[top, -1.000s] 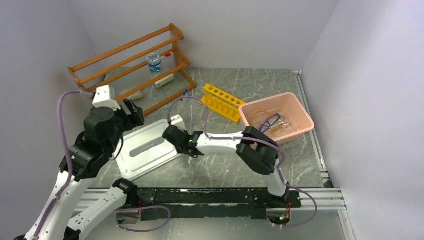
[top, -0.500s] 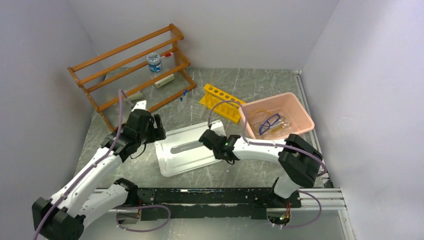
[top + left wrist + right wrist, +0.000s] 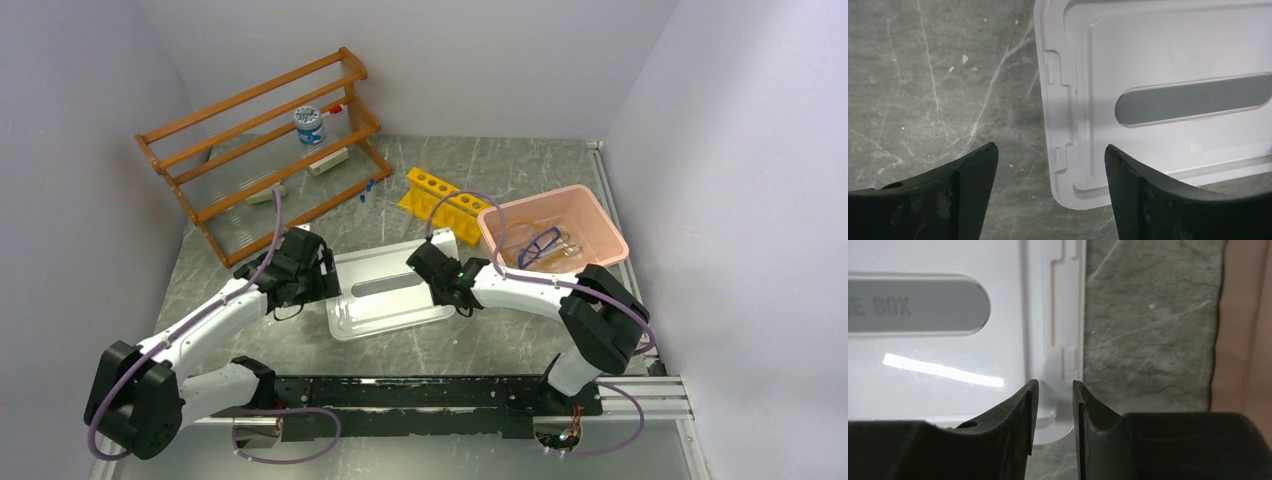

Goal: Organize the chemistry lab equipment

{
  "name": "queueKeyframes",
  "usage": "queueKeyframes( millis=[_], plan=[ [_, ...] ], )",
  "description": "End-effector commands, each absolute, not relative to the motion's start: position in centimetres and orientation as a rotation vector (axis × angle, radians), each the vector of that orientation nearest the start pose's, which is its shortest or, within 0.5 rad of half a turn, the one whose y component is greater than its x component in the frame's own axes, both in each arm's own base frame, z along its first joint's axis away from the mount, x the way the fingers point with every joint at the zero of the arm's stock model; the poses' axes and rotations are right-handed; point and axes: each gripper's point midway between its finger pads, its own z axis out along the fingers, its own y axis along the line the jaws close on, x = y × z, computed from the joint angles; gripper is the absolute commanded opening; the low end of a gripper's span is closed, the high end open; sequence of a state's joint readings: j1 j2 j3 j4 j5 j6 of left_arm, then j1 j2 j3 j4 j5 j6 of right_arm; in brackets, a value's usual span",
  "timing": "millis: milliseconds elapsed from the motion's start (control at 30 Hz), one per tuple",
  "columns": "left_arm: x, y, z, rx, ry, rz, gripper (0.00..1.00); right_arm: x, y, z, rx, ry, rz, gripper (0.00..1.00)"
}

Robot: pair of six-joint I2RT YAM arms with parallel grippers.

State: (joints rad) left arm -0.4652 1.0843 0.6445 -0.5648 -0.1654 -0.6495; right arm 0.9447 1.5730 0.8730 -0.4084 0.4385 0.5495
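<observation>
A flat white plastic lid lies on the table's middle. My left gripper hovers open at its left edge, and in the left wrist view the lid's corner shows between the wide-apart jaws of that gripper. My right gripper sits at the lid's right edge. In the right wrist view that gripper has its jaws a narrow gap apart astride the lid's rim. The pink bin holds a pair of blue-framed glasses, a tan hose and clear tubes.
A yellow tube rack lies left of the bin. The wooden shelf rack at the back left carries a blue-lidded jar and a white packet. A small blue-tipped item lies before it. The bin's wall is close to the right gripper.
The lid has slid right and toward the back with my right gripper, whose jaws have eased apart. My left arm has come down and reached to the lid's left edge.
</observation>
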Motion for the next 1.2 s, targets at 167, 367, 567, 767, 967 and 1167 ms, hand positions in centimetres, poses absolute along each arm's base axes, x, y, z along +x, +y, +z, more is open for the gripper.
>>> queueKeyframes(
  millis=[167,367,567,767,967,1167],
  plan=[
    [22.9,-11.8,4.8,-0.309,2.588,-0.262,0.73,24.9,21.8,2.7,-0.273,2.524,0.002,0.34],
    [23.1,-12.0,5.0,-0.302,2.579,-0.276,0.73,22.9,22.0,1.1,-0.359,2.622,0.041,0.35],
    [23.1,-12.2,4.7,-0.307,2.577,-0.285,0.72,22.1,20.3,1.9,-0.339,2.646,-0.033,0.38],
    [24.8,-12.8,5.9,-0.294,2.541,-0.293,0.74,22.6,20.0,4.0,-0.194,2.604,-0.017,0.61],
    [28.0,-13.4,8.6,-0.266,2.468,-0.272,0.77,21.8,21.2,3.7,0.109,2.588,-0.008,0.64],
    [29.8,-14.9,10.0,-0.246,2.44,-0.332,0.76,19.8,25.2,4.0,0.357,2.495,0.061,0.65]
  ],
)
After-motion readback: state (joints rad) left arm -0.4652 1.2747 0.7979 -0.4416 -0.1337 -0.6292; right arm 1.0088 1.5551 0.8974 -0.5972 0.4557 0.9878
